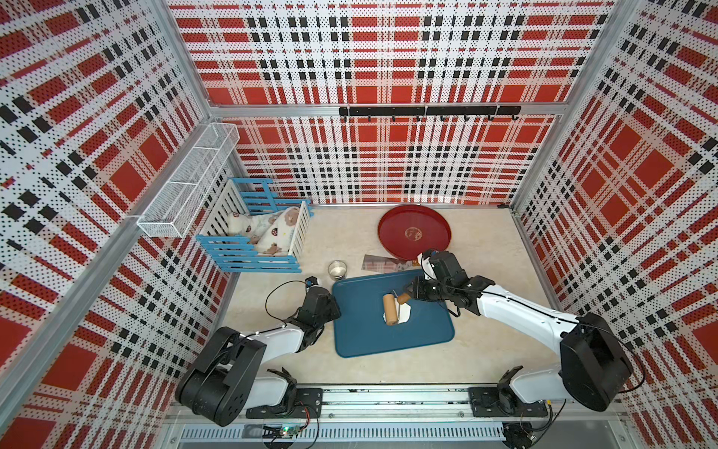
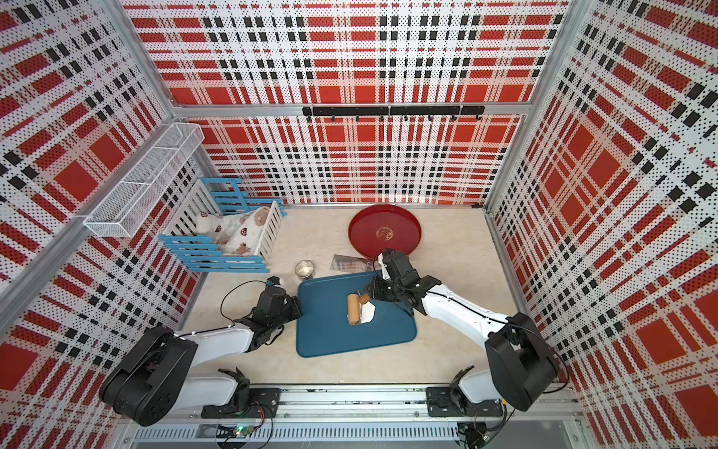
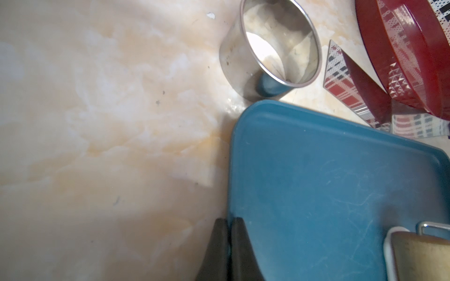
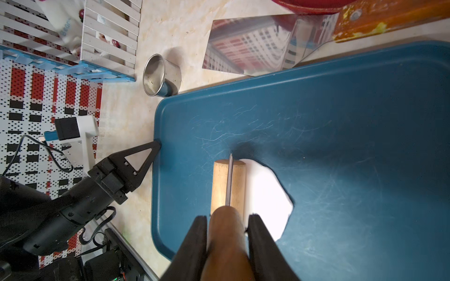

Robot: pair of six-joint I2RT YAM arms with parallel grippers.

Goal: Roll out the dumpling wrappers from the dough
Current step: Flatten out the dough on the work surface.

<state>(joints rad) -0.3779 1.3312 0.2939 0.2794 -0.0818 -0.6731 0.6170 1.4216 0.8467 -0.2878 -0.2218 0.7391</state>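
Right pincer (image 4: 227, 216) clamped on the wooden roller (image 4: 220, 185) atop the dough (image 4: 265, 197), left pincer (image 3: 227, 221) pressed together at the edge of the tray (image 4: 341, 121).

dough (image 4: 265, 194) | white, flat, angular ragged edge | lies on blue tray (image 4: 341, 146) | partly under wooden roller (image 4: 219, 185)

Dough (image 4: 265, 194) part-hidden under roller (image 4: 219, 187); its handle cut off by right wrist view's edge.

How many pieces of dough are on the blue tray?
1. The dough lies flat and ragged-edged on the blue tray, near its middle, partly under the wooden roller. Nothing else white shows on the tray; a small piece could be hidden beneath the roller.
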